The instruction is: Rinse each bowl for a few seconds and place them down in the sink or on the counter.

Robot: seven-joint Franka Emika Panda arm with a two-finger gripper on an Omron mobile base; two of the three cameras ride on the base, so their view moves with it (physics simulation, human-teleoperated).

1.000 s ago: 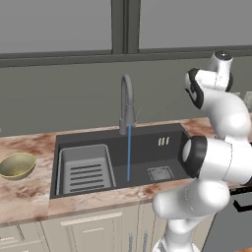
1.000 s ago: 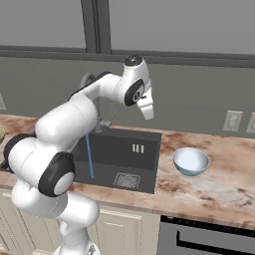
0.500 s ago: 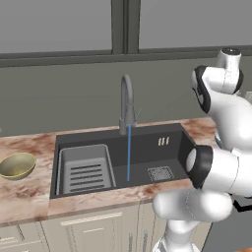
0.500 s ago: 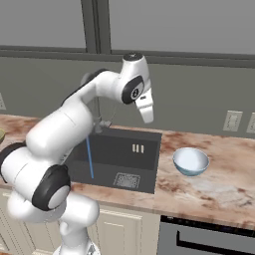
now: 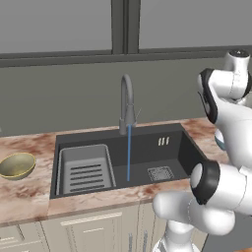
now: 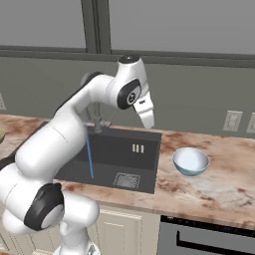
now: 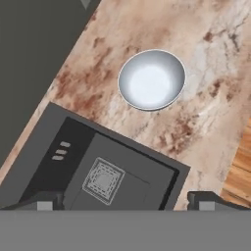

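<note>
1. The gripper (image 6: 148,118) hangs high above the right end of the sink (image 6: 149,164), pointing down, its jaws spread wide and released — nothing between them.
2. The pale blue bowl (image 6: 190,161) sits upright on the desk (image 6: 219,184) just right of the sink; in the hand view it (image 7: 152,80) lies ahead of the fingertips (image 7: 45,205).
3. The olive-gold bowl (image 5: 16,165) rests on the desk left of the sink, near the ribbed drying tray (image 5: 84,170).
4. A thin blue stream of water (image 5: 129,152) falls from the faucet (image 5: 127,104) into the basin — beside the square drain (image 5: 160,173).
</note>
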